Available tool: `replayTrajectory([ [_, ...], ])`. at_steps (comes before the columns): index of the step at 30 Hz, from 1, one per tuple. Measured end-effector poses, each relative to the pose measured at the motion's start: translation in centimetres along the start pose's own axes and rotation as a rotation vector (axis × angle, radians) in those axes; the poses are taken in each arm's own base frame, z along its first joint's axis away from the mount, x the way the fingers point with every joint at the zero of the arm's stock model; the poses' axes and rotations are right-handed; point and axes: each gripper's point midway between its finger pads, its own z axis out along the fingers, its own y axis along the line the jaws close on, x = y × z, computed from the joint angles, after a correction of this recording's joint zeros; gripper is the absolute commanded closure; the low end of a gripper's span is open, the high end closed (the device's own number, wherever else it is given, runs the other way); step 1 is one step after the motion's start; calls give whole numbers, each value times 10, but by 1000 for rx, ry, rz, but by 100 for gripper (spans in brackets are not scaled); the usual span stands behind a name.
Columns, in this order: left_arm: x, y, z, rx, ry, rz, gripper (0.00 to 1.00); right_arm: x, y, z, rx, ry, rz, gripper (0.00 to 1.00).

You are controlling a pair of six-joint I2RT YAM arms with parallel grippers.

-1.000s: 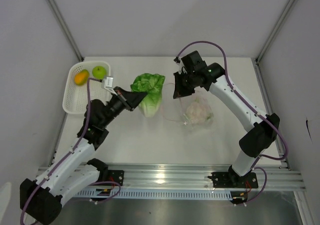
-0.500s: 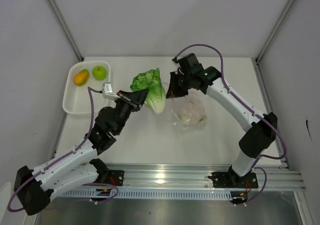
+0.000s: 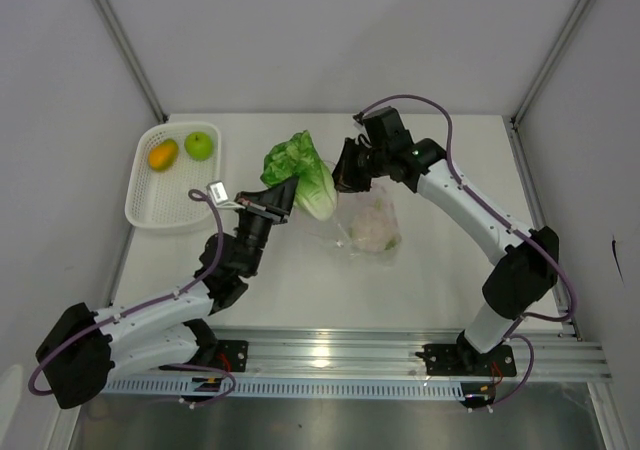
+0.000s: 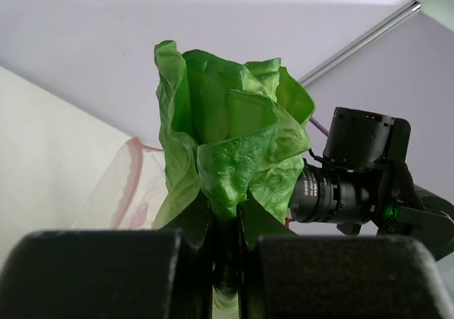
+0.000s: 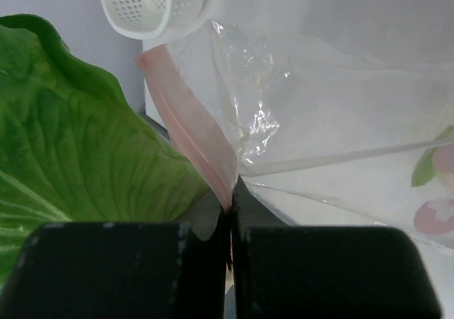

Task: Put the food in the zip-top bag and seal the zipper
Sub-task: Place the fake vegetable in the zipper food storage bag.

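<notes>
- Left claw [image 3: 276,201] is clenched on the cabbage [image 3: 304,170]. In its wrist view the two fingers [image 4: 99,276] pinch a fold of green leaf, and the rest of the head [image 4: 227,142] fans upward above the tips.
- Well off to this claw's left and behind it sits a white basket [image 3: 148,208]. An orange fruit [image 3: 162,154] and a green apple [image 3: 199,145] lie in it side by side, the orange one on the left.
- Ahead of the left claw and to its right, the cabbage hangs between the two claws, its paler end just beside the mouth of the bag [image 3: 372,222]. Whether any of it is past the rim cannot be told.
- Right claw [image 3: 346,176] is closed tight on the pink zipper [image 5: 186,117]. That strip runs up out of the slit between its fingers [image 5: 106,269].
- From the right claw's tips the clear bag [image 5: 319,113] spreads away over the white table [image 3: 430,270], toward the arm bases. A whitish-green piece [image 3: 376,228] lies inside it.
- Crowding: a cabbage leaf [image 5: 78,142] fills the space just left of the right claw's tips, right against the zipper. In the left wrist view, the right arm's black wrist [image 4: 362,170] sits close behind the cabbage.
</notes>
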Motion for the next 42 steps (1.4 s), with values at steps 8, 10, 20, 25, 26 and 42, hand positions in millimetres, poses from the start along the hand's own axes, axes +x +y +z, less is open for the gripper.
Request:
replayTrajectory([
  [8,-11,-12,2,71,-70,-5,93,-13,22,-17,-86,-41,70,100],
  [10,-10,-12,2,76,-74,0,93,-16,23,-20,-91,-46,83,100],
  [20,7,13,-11,25,-16,152,99,-28,29,-31,-108,-77,100,100],
  [25,19,19,-16,-10,28,297,99,-28,34,-38,-136,-72,100,100],
  [26,21,18,-15,-16,36,333,99,-28,34,-38,-139,-70,100,100],
  [42,71,27,21,-204,174,762,99,-36,23,-42,-77,-93,34,100],
])
